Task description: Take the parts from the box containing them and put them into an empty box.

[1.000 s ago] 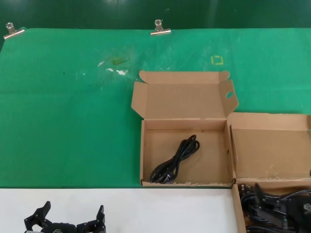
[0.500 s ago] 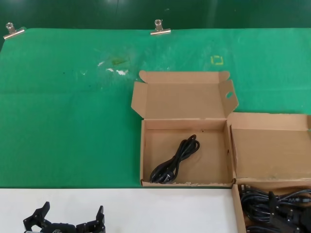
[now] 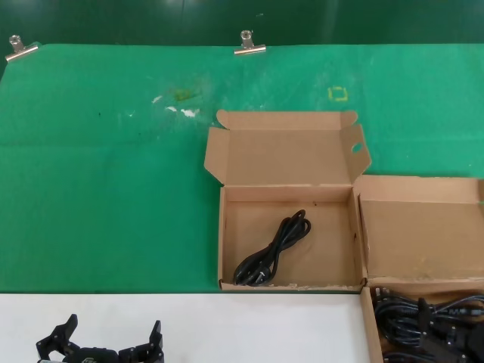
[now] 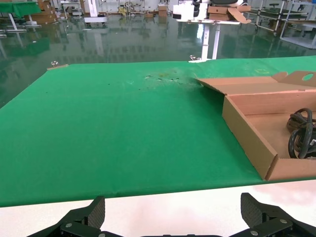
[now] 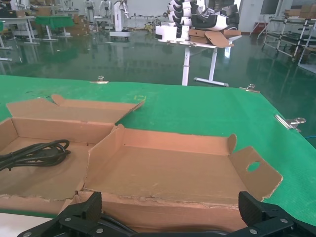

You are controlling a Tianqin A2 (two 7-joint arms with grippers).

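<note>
Room: workshop hall with a glossy green floor, white benches and racks behind, seen from both wrist views.
Surface (image 3: 106, 189): green mat held by metal clips (image 3: 249, 44) at the far edge; white strip nearest the robot.
Centre box (image 3: 227, 249): open, lid up, one black cable (image 3: 272, 249) lying inside.
Right box (image 3: 370, 333): at the frame's corner, filled with black cables (image 3: 423, 325).
Left end effector (image 3: 102, 344): parked over the white strip, released, fingers spread.
Right end effector (image 5: 168, 217): low over the right box, fingers spread, grasping nothing visible.
</note>
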